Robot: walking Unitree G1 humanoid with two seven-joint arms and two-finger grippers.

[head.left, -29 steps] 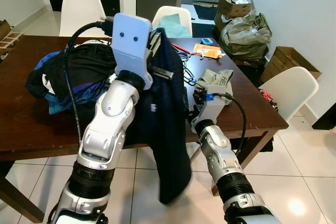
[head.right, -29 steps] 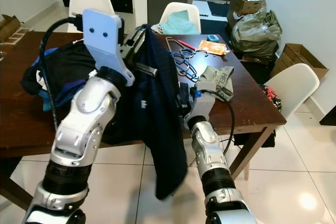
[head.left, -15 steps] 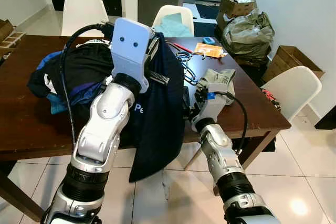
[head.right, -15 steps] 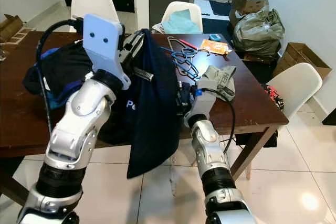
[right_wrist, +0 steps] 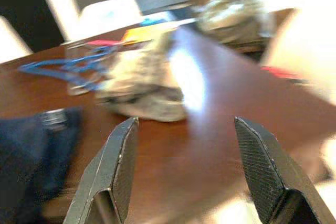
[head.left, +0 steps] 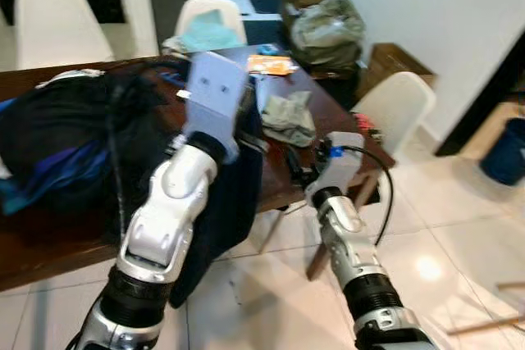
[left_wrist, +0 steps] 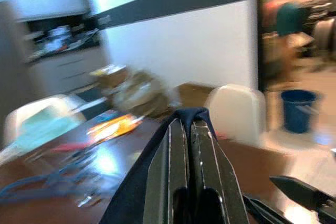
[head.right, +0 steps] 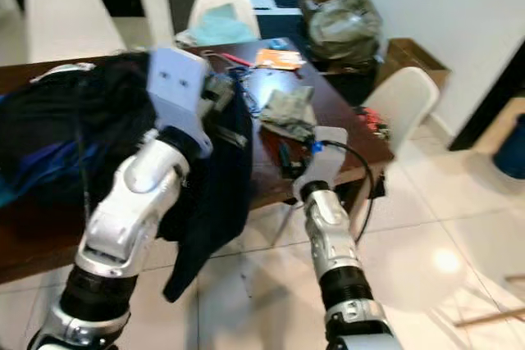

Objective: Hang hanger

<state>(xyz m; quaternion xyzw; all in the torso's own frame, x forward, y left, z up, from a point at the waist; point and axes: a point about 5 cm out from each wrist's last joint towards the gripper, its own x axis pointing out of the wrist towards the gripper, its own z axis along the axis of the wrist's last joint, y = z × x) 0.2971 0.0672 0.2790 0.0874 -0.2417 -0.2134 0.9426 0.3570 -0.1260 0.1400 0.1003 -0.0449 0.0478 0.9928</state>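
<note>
Blurred views: I see my left gripper [left_wrist: 184, 129] raised over the brown table [head.left: 49, 235], fingers pinched tight on a navy garment [head.left: 234, 194] draping past the table edge, while my right gripper [right_wrist: 184, 166] hovers spread wide above the tabletop, holding nothing.

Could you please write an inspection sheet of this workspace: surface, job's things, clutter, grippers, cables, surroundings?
Surface: dark brown wooden table, crowded.
Job's things: dark navy garment hangs from the left gripper past the table edge; blue wire hangers lie on the table.
Clutter: heap of black and blue clothes, crumpled grey-green cloth, orange packet.
Grippers: left shut on the garment; right gripper open above the table.
Cables: black cable loops at the right wrist.
Surroundings: white chairs, cardboard boxes, blue bucket, tiled floor.
</note>
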